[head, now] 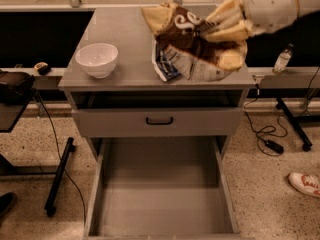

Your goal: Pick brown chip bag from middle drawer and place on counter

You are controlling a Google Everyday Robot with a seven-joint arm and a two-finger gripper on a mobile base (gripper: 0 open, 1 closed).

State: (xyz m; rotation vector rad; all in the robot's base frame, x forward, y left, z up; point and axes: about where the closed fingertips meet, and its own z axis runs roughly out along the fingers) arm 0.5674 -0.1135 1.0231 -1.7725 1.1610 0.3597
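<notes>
My gripper reaches in from the upper right and is shut on the brown chip bag, a crinkly brown and cream bag with white script. It holds the bag over the right part of the counter. I cannot tell whether the bag touches the surface. The middle drawer is pulled out below, its grey floor bare.
A white bowl stands on the counter's left side. A dark blue snack bag lies on the counter, partly under the brown bag. A closed drawer front with a black handle sits above the open drawer. A bottle stands at the right.
</notes>
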